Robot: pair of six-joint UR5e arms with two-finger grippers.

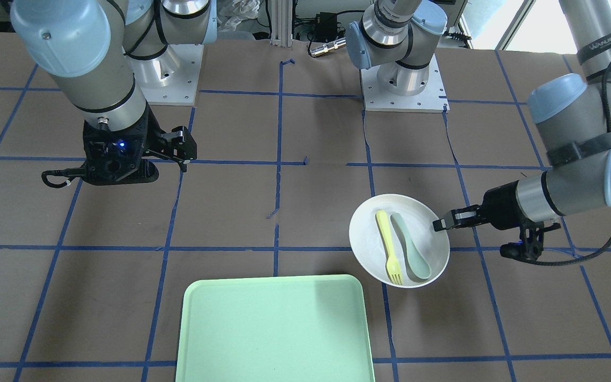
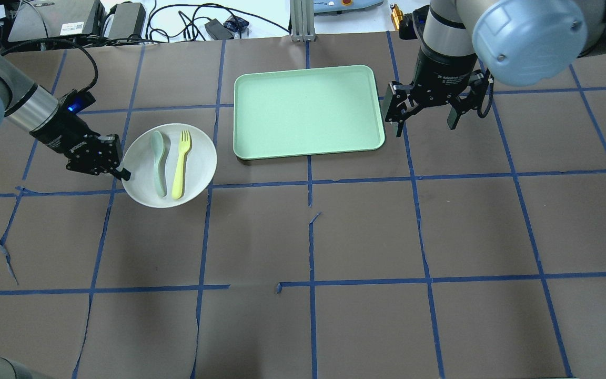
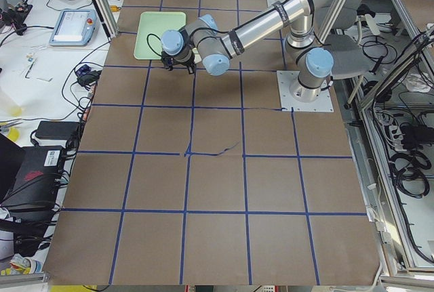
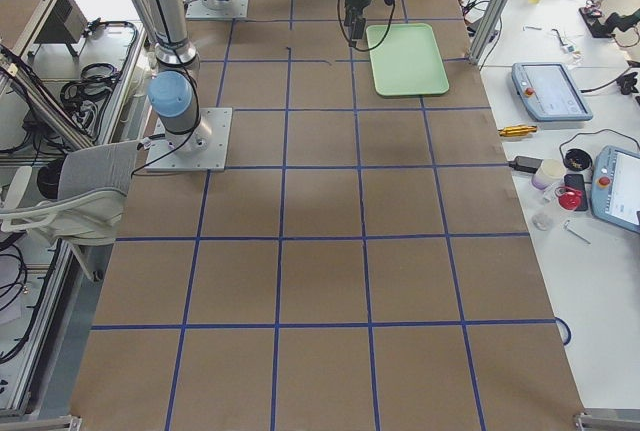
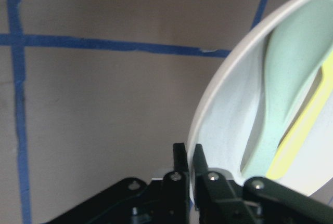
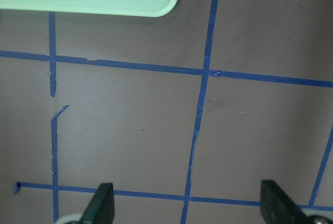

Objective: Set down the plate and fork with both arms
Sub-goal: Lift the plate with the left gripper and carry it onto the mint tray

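Observation:
The off-white plate [image 2: 198, 158] is held above the table left of the tray, also in the front view [image 1: 369, 239]. The pale yellow fork [image 2: 181, 164] lies in it beside a grey-green spoon [image 2: 158, 163]. My left gripper [image 2: 120, 172] is shut on the plate's left rim; the left wrist view shows its fingers [image 5: 179, 169] pinching the rim [image 5: 208, 115]. My right gripper [image 2: 424, 113] is open and empty, hanging above the table just right of the tray; its fingertips [image 6: 101, 203] show spread wide in the right wrist view.
The mint-green tray [image 2: 308, 110] lies at the middle back of the table, its corner in the right wrist view [image 6: 156, 0]. Brown paper with blue tape lines covers the table. Cables and devices lie beyond the far edge.

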